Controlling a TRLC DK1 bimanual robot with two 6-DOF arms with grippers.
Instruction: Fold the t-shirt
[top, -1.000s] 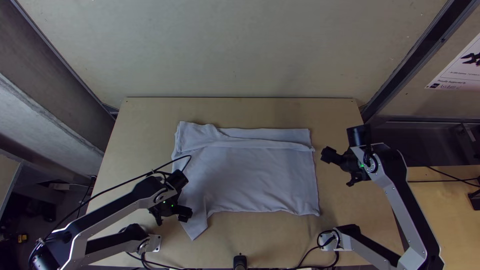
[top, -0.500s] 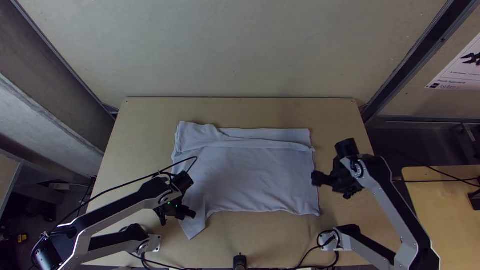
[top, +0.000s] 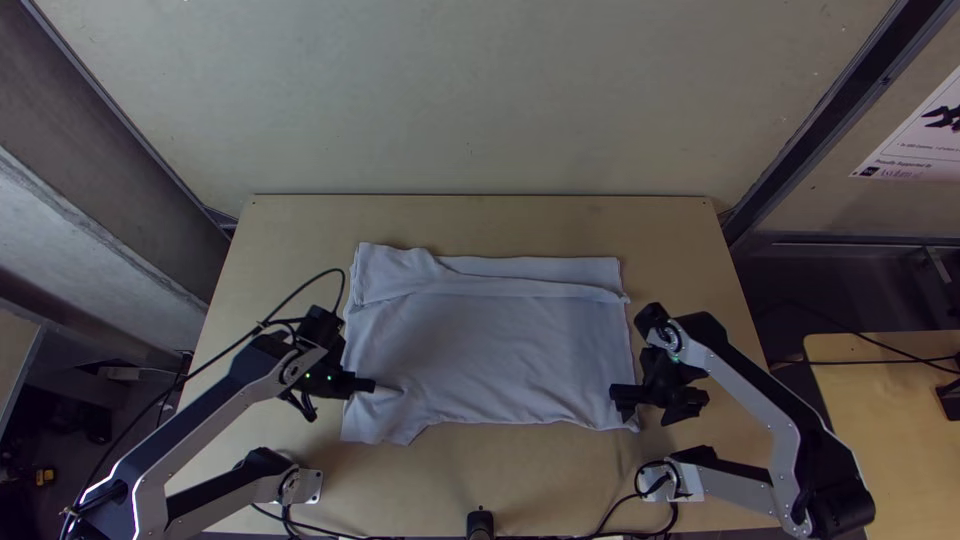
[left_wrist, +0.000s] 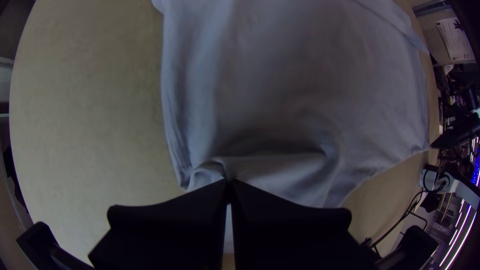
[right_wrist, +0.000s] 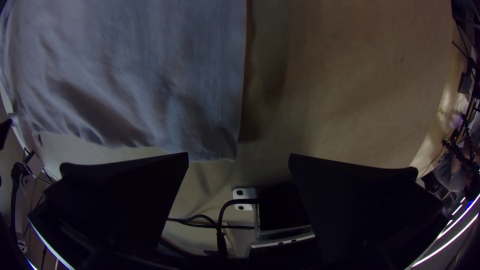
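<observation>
My left gripper (top: 368, 385) is at the shirt's lower left part in the top view. The left wrist view has this gripper (left_wrist: 228, 182) shut on a pinched bit of the t-shirt (left_wrist: 300, 70), which is raised in a small ridge. The pale t-shirt (top: 490, 350) lies as a wide rectangle, a folded band along its far edge. My right gripper (top: 622, 400) is over the near right corner; in the right wrist view the gripper (right_wrist: 239, 157) is open, the shirt's corner (right_wrist: 220, 145) just beyond the gap between its fingers.
Bare wooden tabletop (top: 500, 475) borders the shirt on its near side. Black cables (top: 625, 500) and the arms' lower links lie along the near edge. A second wooden surface (top: 880, 400) stands off to the right.
The left gripper has moved left and farther up the table, and the near left flap that pointed toward the near edge is drawn in. The right gripper has come nearer, to the near right corner.
</observation>
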